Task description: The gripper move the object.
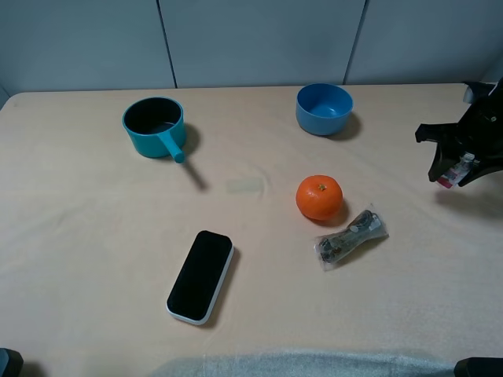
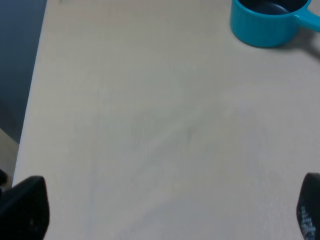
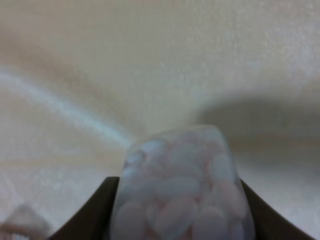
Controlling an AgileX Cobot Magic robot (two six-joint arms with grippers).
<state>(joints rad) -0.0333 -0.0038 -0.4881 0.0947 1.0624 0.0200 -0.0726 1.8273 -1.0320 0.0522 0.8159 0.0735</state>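
Note:
The small clear bottle [image 1: 456, 170] with a pink label is held in my right gripper [image 1: 458, 166], a black claw at the right edge of the table in the high view, a little above the cloth. In the right wrist view the bottle [image 3: 182, 190] fills the lower middle, its pale contents showing, with dark fingers [image 3: 95, 212] on both sides of it. My left gripper [image 2: 165, 210] is open and empty over bare cloth; only its two dark fingertips [image 2: 25, 207] show at the lower corners.
An orange [image 1: 319, 196] and a crinkly clear packet [image 1: 350, 236] lie right of centre. A blue bowl [image 1: 324, 108] stands at the back. A teal pot with handle [image 1: 155, 126] is at back left, also in the left wrist view [image 2: 265, 22]. A black phone-like slab [image 1: 201, 275] lies at front.

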